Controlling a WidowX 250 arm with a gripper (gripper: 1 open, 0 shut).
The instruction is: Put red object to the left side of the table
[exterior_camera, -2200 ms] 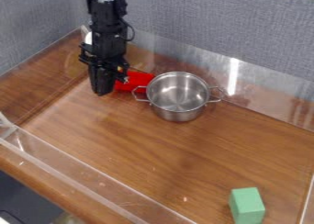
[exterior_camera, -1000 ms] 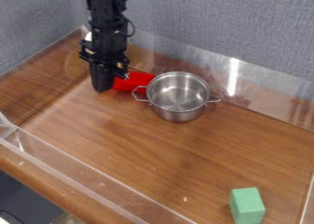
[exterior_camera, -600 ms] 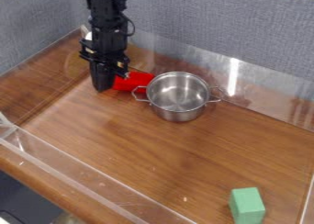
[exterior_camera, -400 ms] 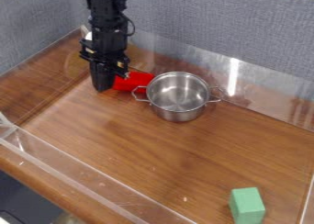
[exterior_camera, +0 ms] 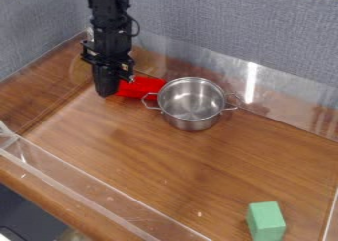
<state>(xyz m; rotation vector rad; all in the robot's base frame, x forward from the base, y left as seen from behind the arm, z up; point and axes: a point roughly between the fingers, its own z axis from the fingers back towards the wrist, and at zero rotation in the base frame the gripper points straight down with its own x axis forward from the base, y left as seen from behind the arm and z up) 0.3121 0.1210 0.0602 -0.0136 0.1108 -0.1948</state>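
Note:
The red object point(exterior_camera: 142, 86), a small flat bright red block, lies on the brown wooden table point(exterior_camera: 132, 161) at the back, just left of the steel pot. My gripper point(exterior_camera: 105, 90) points straight down at the block's left end. Its black fingers are shut. The fingers hide the left part of the block.
A steel pot point(exterior_camera: 192, 100) with two handles stands right beside the red block. A green cube point(exterior_camera: 266, 219) sits near the front right corner. Low clear plastic walls point(exterior_camera: 40, 171) border the table, and a grey backdrop rises behind it.
The gripper has edged very slightly to the left. The pot and the cube have not moved.

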